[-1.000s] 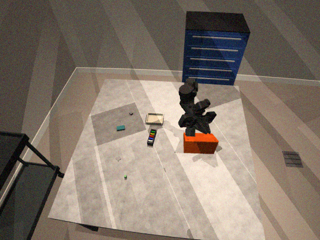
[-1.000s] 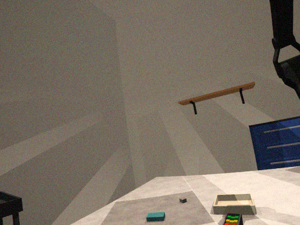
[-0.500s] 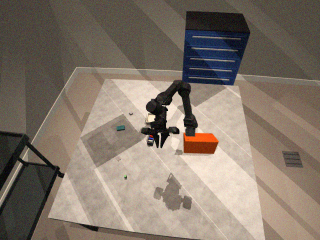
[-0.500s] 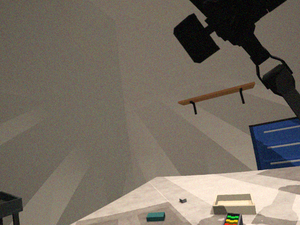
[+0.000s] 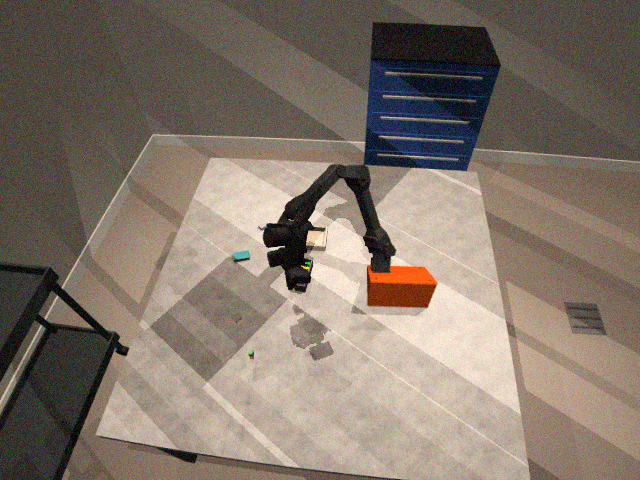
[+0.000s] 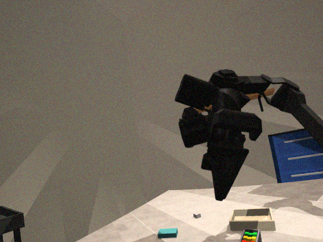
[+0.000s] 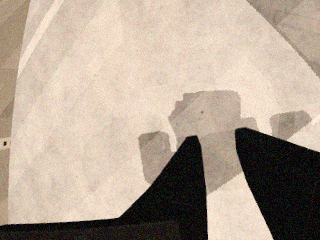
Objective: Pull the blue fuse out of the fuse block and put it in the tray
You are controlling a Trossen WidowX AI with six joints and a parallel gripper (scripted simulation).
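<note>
My gripper (image 6: 220, 198) (image 7: 216, 142) points down, high above the table, its black fingers a narrow gap apart with nothing between them. The fuse block (image 5: 311, 269) (image 6: 259, 237) is mostly hidden under the arm in the top view and cut off by the bottom edge in the exterior view. Green fuses (image 5: 307, 263) (image 6: 250, 234) and yellow fuses (image 6: 249, 237) show in it; the blue fuse is not visible in any view. The open beige tray (image 5: 326, 239) (image 6: 244, 225) stands just behind the block, partly covered by the arm in the top view.
The arm's base stands on an orange box (image 5: 399, 294) to the right. A teal block (image 5: 241, 256) (image 6: 167, 232) lies left of the fuse block. A small grey piece (image 6: 197, 216) lies left of the tray. A small green ball (image 5: 251, 353) lies nearer the front. A blue cabinet (image 5: 426, 111) stands behind.
</note>
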